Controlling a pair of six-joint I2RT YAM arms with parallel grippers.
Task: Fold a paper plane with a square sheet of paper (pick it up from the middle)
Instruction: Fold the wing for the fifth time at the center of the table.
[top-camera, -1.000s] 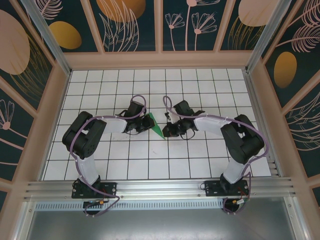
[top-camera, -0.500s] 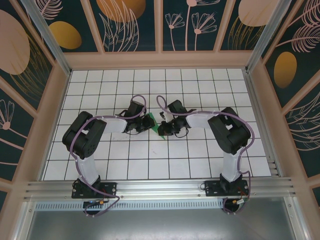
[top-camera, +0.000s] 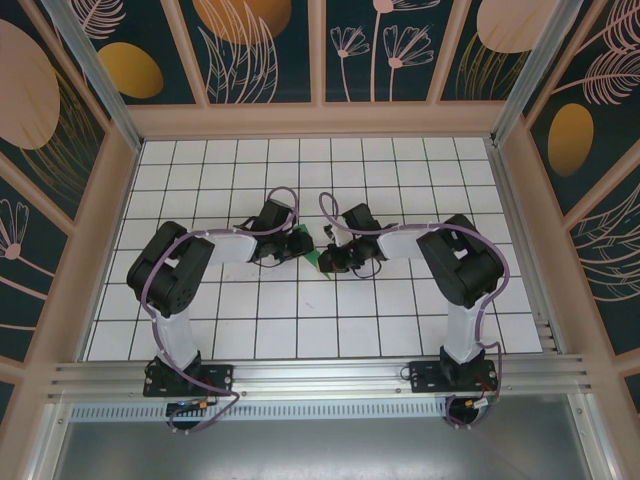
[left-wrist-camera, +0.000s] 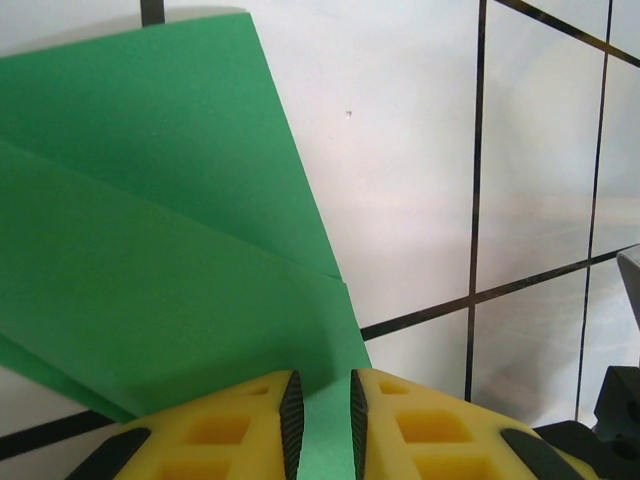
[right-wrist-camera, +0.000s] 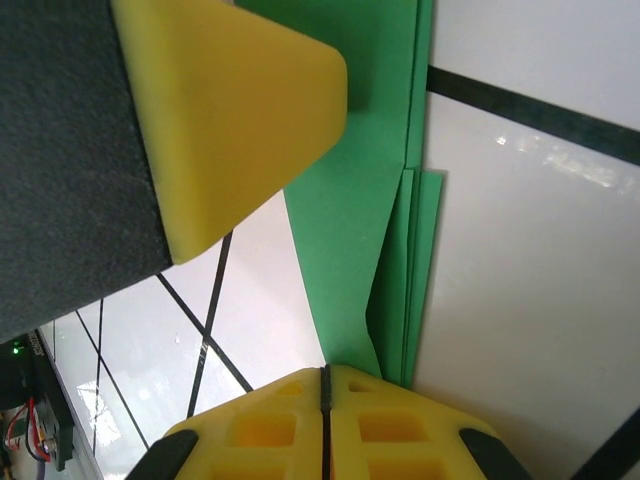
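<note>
Left gripper (left-wrist-camera: 320, 405): my pads stand slightly parted, folded green paper (left-wrist-camera: 150, 250) showing through the narrow gap | Paper: lies flat mid-way across the white grid table (top-camera: 400, 180), between my two grippers | Right gripper (right-wrist-camera: 325, 400): clenched tight, fingertips at the paper's layered edge; whether it pinches, I cannot tell.

Your right arm's yellow fingers (right-wrist-camera: 262, 428) sit at the bottom of the view, pressed together so only a thin dark seam shows between them, and the folded green paper (right-wrist-camera: 365, 200) runs from their tips up to the top edge. You can see its stacked layers stepping along the right side, over the white table (right-wrist-camera: 530, 300) with its black grid lines. One yellow finger of the left arm (right-wrist-camera: 235, 110) reaches in from the upper left, its tip over the paper's left edge.
</note>
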